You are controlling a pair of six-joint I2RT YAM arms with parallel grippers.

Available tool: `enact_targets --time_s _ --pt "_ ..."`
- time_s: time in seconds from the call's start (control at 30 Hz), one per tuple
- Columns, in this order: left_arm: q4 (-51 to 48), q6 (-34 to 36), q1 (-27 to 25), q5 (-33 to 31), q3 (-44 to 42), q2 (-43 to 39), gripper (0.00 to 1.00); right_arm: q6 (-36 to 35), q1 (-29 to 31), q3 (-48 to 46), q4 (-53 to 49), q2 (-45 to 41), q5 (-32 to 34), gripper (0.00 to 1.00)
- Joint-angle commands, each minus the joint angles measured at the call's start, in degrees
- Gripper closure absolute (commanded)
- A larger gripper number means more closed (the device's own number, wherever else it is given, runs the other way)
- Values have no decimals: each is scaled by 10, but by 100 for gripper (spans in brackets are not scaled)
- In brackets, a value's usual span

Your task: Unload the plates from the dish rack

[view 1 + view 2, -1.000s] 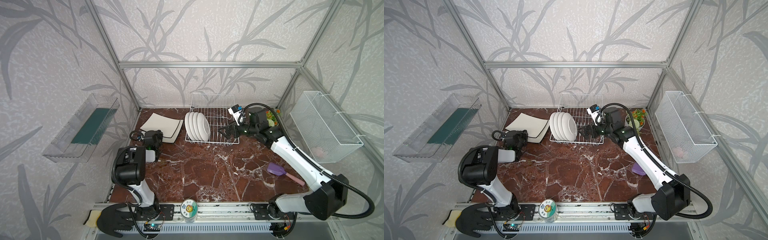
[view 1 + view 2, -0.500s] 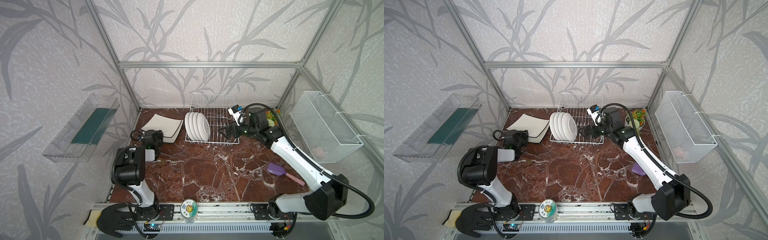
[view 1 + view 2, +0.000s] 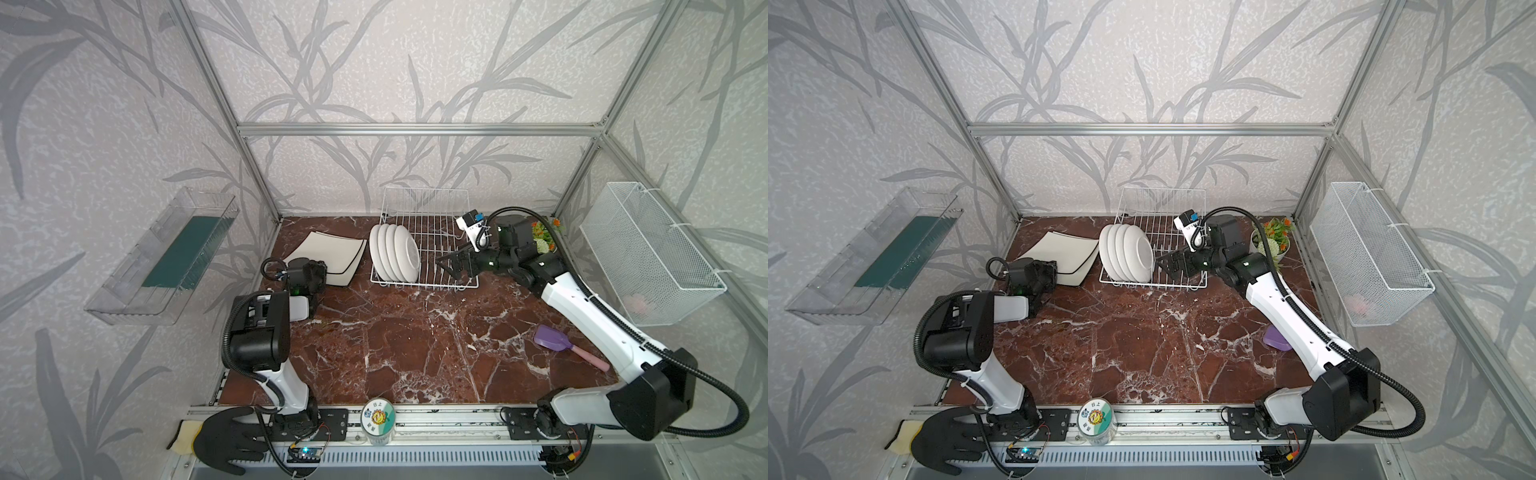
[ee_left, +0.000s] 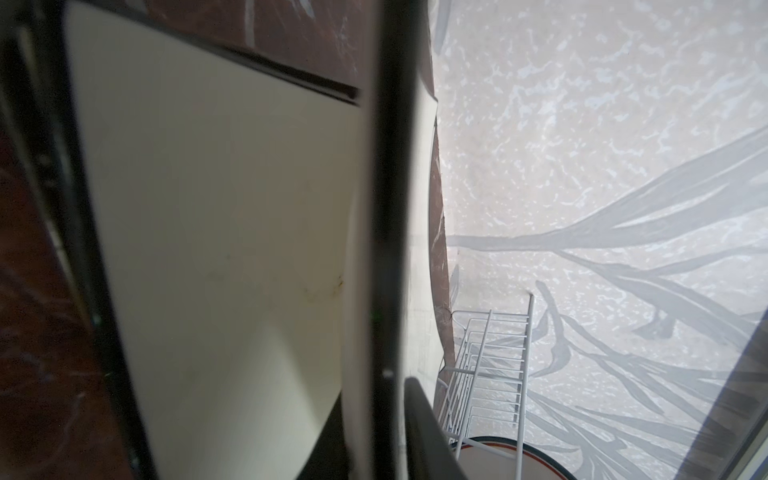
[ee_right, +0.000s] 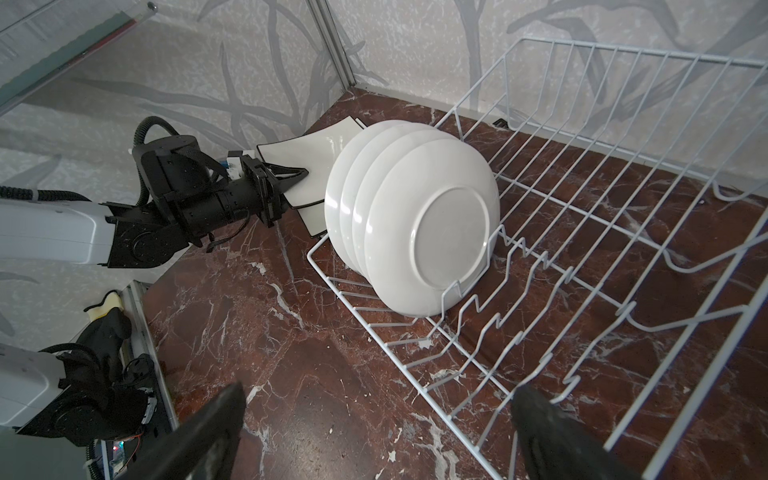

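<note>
The dish rack [image 3: 432, 232] still holds four round plates [image 3: 395, 257] upright; the square plates [image 3: 328, 253] lie on the table [image 3: 415, 353] beside it. The left gripper [image 5: 301, 172], narrow at their edge, has just begun slackening, and I cannot tell whether it still grips, so that drop looks unfinished; the right gripper [image 3: 451, 268] stays wide, facing the round ones.

Marble table [image 3: 415, 353]: dish rack [image 3: 424, 285], square plates [image 3: 328, 253], scoop [image 3: 548, 337]
</note>
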Motion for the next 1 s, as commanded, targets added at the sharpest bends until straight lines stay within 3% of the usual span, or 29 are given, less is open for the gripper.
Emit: enact_targets --time_s 0.0,0.7,0.97 --pt "20 5 2 6 10 -16 77 -6 4 17 -5 -1 2 1" --pt "-49 -2 12 28 22 -10 68 -6 4 20 -7 -1 3 1" --pt "-72 1 16 35 22 -19 57 -3 5 24 -6 2 -1 1"
